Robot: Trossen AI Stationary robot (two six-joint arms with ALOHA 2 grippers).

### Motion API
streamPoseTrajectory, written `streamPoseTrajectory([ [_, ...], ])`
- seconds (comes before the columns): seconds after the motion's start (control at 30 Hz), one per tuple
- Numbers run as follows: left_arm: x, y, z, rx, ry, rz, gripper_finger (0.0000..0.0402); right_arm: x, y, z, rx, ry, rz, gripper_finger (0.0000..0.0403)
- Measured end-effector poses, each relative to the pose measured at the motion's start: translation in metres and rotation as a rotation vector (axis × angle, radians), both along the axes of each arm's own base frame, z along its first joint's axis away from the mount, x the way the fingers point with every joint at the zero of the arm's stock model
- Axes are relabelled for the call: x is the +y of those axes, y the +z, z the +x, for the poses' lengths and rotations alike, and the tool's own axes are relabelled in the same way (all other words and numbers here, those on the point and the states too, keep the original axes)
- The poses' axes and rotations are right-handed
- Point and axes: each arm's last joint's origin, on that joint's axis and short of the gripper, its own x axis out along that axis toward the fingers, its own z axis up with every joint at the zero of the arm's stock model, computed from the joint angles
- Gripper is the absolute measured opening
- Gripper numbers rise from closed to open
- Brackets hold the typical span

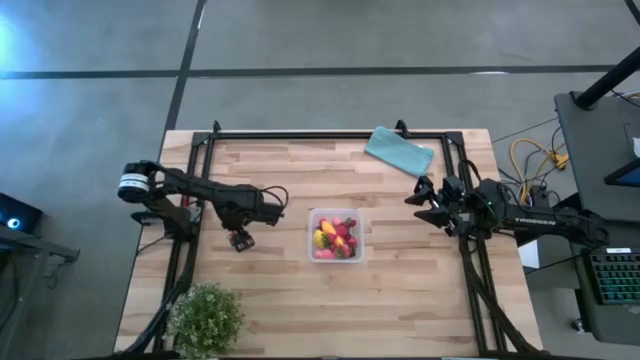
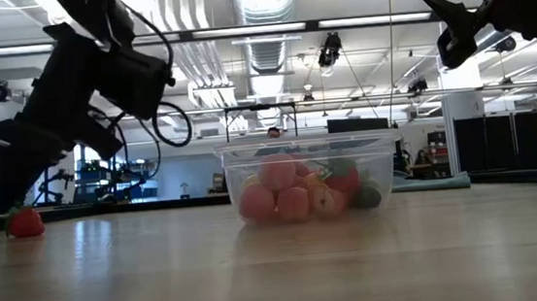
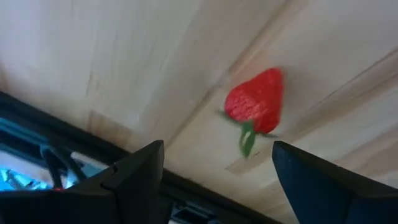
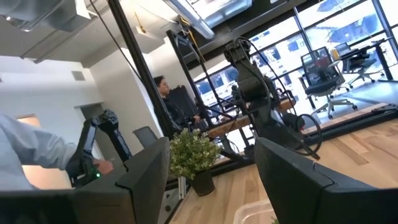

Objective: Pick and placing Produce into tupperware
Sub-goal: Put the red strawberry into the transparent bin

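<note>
I am holding the left gripper (image 1: 240, 240) low over the wooden surface (image 1: 270, 290), just left of the tupperware (image 1: 336, 236), its jaws spread wide and empty, because one stray strawberry (image 3: 255, 101) is lying on the boards ahead of its fingers (image 3: 137, 171); in the low view that berry (image 2: 24, 222) is sitting at the far left, well apart from the box (image 2: 308, 178). The rest of the produce (image 1: 335, 238) is already piled inside the clear box at the middle of the surface, red and pink pieces with a yellow one among them. I am parking the right gripper (image 1: 432, 205) raised off to the box's right, fingers released and carrying nothing, so it is staying clear of the left arm's reach. A teal cloth (image 1: 399, 151) is lying at the far edge and a leafy plant (image 1: 206, 318) is standing at the near left corner; neither is blocking the berry, as I judge it, though the dark frame rail (image 1: 192, 215) is running close beside it. A person is showing in the room beyond.
</note>
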Motion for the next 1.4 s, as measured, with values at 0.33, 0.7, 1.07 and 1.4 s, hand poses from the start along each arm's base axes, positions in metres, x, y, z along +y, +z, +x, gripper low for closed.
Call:
streamPoseTrajectory([
  [0.33, -0.001, -0.008, 0.007, -0.107, -0.042, -0.038, 0.0283, 0.0, 0.0, 0.0, 0.001, 0.0, 0.0, 0.0228],
  [0.7, -0.001, -0.022, 0.01, -0.064, -0.128, -0.084, 0.0283, 0.0, 0.0, 0.0, 0.002, 0.0, 0.001, 0.0228],
  [1.07, -0.001, -0.034, 0.012, -0.016, -0.146, -0.128, 0.0209, 0.0, 0.0, 0.0, 0.001, 0.0, 0.0, 0.0228],
  [1.4, -0.001, -0.034, 0.012, -0.022, -0.148, -0.124, 0.0129, 0.0, 0.0, 0.0, 0.001, 0.0, 0.0, 0.0228],
])
